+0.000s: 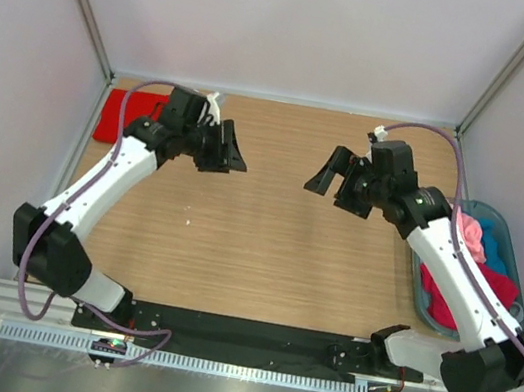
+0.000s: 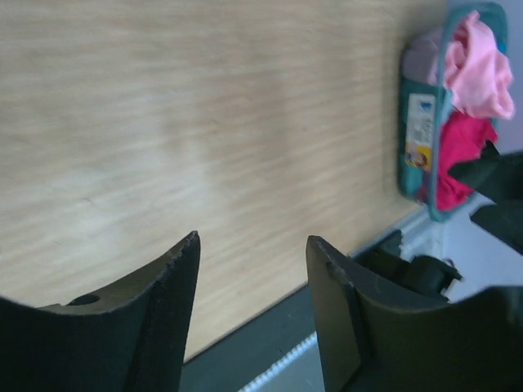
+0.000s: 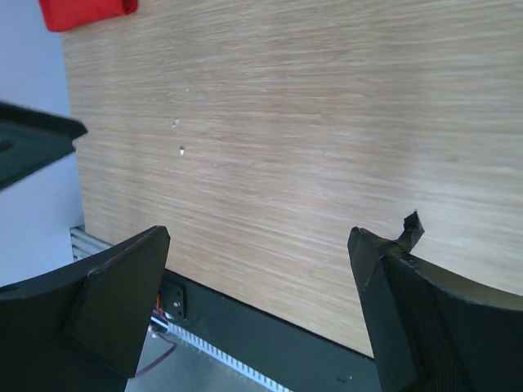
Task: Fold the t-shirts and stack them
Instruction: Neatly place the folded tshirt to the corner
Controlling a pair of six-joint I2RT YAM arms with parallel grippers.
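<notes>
Both pincers were held spread and empty over the table [image 1: 263, 247]: left gripper [image 2: 253, 238], right gripper [image 3: 261, 233]. The red t-shirt [image 1: 111, 117] was laid at upper left; other t-shirts [image 1: 468, 233] were heaped in the basket [image 1: 491, 207] at right.

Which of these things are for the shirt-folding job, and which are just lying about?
For the job: red t-shirt, pink t-shirt, blue t-shirt, crimson t-shirt, basket.
Just lying about: white specks on the table.
</notes>
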